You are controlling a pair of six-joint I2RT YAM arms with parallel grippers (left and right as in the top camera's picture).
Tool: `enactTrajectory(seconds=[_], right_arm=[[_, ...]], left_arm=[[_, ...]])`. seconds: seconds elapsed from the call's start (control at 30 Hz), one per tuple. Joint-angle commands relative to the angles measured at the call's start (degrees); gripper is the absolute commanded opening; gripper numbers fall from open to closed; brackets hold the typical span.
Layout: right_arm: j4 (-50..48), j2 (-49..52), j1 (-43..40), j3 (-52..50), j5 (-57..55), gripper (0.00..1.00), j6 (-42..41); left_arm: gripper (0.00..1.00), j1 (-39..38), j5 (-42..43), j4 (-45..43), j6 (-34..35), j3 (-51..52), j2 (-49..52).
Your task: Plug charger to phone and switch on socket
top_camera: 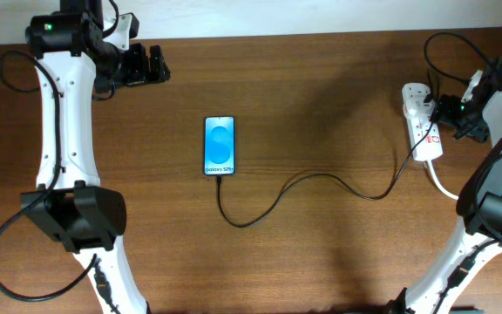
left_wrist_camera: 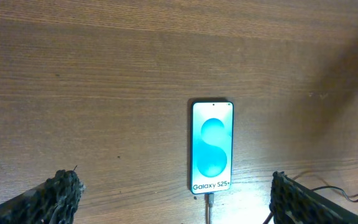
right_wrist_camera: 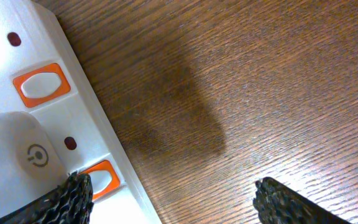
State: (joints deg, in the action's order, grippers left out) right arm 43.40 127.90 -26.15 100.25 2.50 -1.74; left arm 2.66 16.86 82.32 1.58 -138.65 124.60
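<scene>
The phone [top_camera: 219, 146] lies flat mid-table with its blue screen lit. In the left wrist view the phone [left_wrist_camera: 212, 147] is ahead of my open left gripper [left_wrist_camera: 176, 200], and the charger's plug tip [left_wrist_camera: 209, 200] sits in its bottom edge. The thin black charger [top_camera: 321, 179] curves right to the white socket [top_camera: 421, 122]. My left gripper [top_camera: 152, 65] is up at the back left, far from the phone. My right gripper [right_wrist_camera: 173, 199] is open at the socket [right_wrist_camera: 17, 74]. One of its fingers [right_wrist_camera: 67, 199] is over an orange-rimmed switch [right_wrist_camera: 104, 177]; the other is above bare wood.
A white plug adapter [right_wrist_camera: 14, 155] sits in the strip beside a second orange-rimmed switch [right_wrist_camera: 41, 84]. The socket's thick white cord [top_camera: 443, 185] trails toward the right arm's base. Black robot cables loop at the left edge [top_camera: 11, 74] and near the back right.
</scene>
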Motion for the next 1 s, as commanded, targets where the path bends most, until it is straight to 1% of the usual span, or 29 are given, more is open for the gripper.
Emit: enactTrajectory(seconds=[0.0, 0.1, 0.23, 0.3, 0.37, 0.43, 0.57, 0.63, 0.97], right_arm=[[1.09, 2.25, 1.07, 0.15, 5.81, 0.86, 0.9], [1.86, 3.1, 1.25, 0.15, 7.61, 0.85, 1.18], [2.25, 3.1, 1.55, 0.15, 6.32, 0.85, 1.57], [1.84, 3.08, 1.33, 0.22, -0.74, 0.85, -4.02], [1.57, 3.06, 1.29, 0.22, -3.63, 0.85, -5.51], [1.11, 3.06, 1.29, 0.22, -6.49, 0.85, -8.7], [-0.48, 3.06, 1.36, 0.22, -4.79, 0.85, -8.39], [-1.16, 3.06, 1.57, 0.22, -0.46, 0.86, -5.73], [-0.33, 3.06, 1.84, 0.22, 6.23, 0.85, -1.22]], left_arm=[[1.0, 0.13, -0.39, 0.04, 0.13, -0.68, -0.85], [0.99, 0.13, -0.39, 0.04, 0.13, -0.68, -0.85], [1.0, 0.13, -0.39, 0.04, 0.15, -0.68, -0.85], [0.99, 0.13, -0.39, 0.04, 0.15, -0.68, -0.85], [0.99, 0.13, -0.39, 0.04, 0.13, -0.68, -0.85], [0.99, 0.13, -0.39, 0.04, 0.13, -0.68, -0.85], [1.0, 0.13, -0.39, 0.04, 0.13, -0.68, -0.85], [1.0, 0.13, -0.37, 0.04, 0.13, -0.68, -0.85], [0.99, 0.13, -0.39, 0.04, 0.15, -0.68, -0.85]])
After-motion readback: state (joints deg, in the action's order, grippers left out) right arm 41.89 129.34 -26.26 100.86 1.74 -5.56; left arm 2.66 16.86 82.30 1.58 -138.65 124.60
